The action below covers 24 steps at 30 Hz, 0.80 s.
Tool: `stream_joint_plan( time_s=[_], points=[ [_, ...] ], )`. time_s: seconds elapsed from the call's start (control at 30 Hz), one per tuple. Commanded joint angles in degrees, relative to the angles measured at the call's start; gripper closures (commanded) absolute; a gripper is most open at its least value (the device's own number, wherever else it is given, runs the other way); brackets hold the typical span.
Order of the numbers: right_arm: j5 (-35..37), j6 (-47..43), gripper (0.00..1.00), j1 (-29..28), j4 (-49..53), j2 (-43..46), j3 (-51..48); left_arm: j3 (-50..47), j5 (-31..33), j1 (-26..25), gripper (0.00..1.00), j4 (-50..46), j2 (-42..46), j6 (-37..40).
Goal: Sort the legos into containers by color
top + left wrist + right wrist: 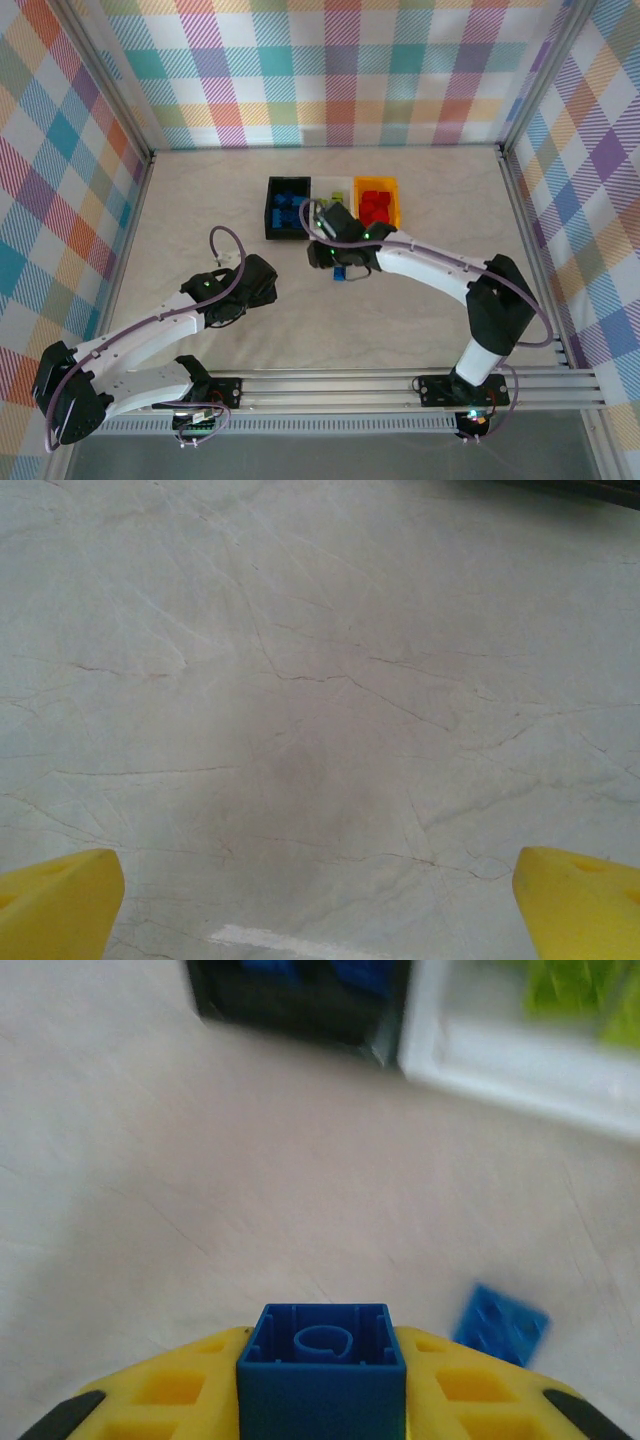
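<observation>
My right gripper (322,1385) is shut on a blue lego (322,1360), which sits between its yellow fingers (170,1400) with the hollow underside facing the camera. A second blue lego (502,1322) lies on the table a little ahead to the right. In the top view a blue lego (341,273) shows beside the right wrist, just in front of the containers. These stand in a row: black (271,208) with blue legos, white (330,186) with lime legos, orange (394,205) with red legos. My left gripper (320,910) hangs open over bare table.
The black bin's corner (300,1010) and the white bin's rim (500,1060) lie ahead of the right gripper. Plaid walls enclose the table on three sides. The left arm (240,285) rests at the near left.
</observation>
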<state>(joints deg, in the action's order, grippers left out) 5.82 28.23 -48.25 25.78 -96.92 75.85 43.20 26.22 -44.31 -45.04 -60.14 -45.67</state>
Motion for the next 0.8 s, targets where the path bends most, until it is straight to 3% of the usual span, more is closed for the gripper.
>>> stream_joint_plan(
  time_s=[0.0, 0.47, 0.63, 0.77],
  points=[
    [-1.8, -3.0, 0.65, 2.4, 0.6, -5.9, 8.7, -0.9, 0.4, 0.5, 0.00, -1.0, 0.7, -0.8],
    [-0.6, -4.0, 0.62, 6.4, 13.4, -38.0, 54.9, -2.1, -0.8, 0.6, 0.00, -0.2, 0.4, -1.5],
    [-1.2, -4.4, 0.38, 6.8, 15.0, -40.3, 61.7, -2.2, -1.0, 0.7, 0.00, 0.0, 0.3, -1.6],
    [-1.2, -5.2, 0.29, 6.9, 14.1, -37.2, 61.1, -2.2, -0.9, 0.7, 0.00, 0.1, 0.3, -1.6]
  ],
)
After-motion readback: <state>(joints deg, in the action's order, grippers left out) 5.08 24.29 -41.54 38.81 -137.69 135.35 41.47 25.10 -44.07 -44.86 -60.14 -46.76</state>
